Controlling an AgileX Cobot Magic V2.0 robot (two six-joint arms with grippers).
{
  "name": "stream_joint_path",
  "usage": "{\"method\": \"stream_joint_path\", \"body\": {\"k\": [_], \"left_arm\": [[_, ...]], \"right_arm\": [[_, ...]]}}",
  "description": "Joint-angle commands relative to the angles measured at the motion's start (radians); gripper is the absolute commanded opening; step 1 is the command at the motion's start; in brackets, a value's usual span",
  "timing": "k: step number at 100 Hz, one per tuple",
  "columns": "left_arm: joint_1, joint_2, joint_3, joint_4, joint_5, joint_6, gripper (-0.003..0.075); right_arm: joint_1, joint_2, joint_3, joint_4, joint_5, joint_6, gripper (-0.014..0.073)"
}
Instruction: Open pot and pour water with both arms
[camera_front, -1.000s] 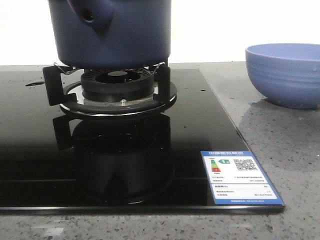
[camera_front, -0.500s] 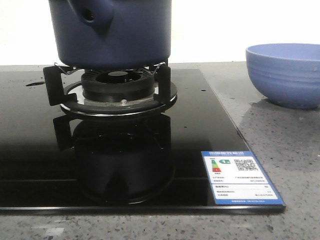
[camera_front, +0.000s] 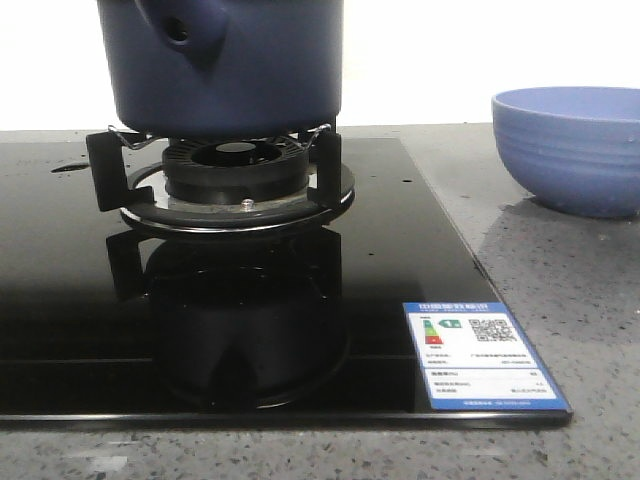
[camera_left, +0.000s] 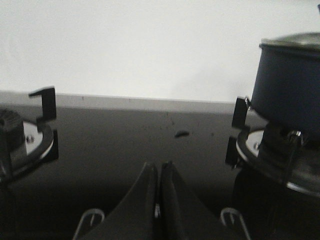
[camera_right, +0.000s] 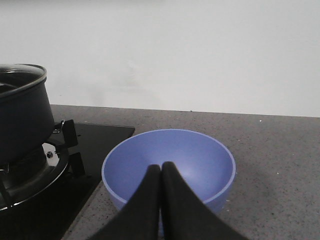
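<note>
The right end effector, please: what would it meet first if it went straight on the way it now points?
Probably the blue bowl: the shut right end effector points into its hollow, though depth is unclear from this view.

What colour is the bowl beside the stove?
Light blue bowl, clearest in the right wrist view.

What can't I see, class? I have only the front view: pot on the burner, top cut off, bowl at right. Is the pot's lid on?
Observer: Yes. In the right wrist view a glass lid with a metal rim sits on the pot.
Operator: Where are the grippers?
Observer: The right gripper is shut, in front of the bowl.
Operator: And the left?
Observer: The left gripper is shut too, low over the hob between two burners, the pot to one side.
</note>
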Motion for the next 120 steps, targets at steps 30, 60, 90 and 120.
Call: {"method": "stream_joint_path", "body": {"k": [30,60,90,120], "left_arm": [[0.083,-0.043,0.033,-0.013,-0.034,-0.017,-0.002],[0.083,-0.043,0.033,-0.013,-0.034,-0.017,-0.002],[0.083,-0.043,0.033,-0.013,-0.034,-0.017,-0.002],[0.083,-0.043,0.033,-0.013,-0.034,-0.017,-0.002]], "right_arm": [[0.0,0.004,-0.025,0.01,-0.04,-0.011,-0.0042],[0.0,0.004,-0.025,0.01,-0.04,-0.011,-0.0042],[0.0,0.004,-0.025,0.01,-0.04,-0.011,-0.0042],[-0.001,-0.004,-0.025,-0.284,-0.058,0.258,-0.0042]]}}
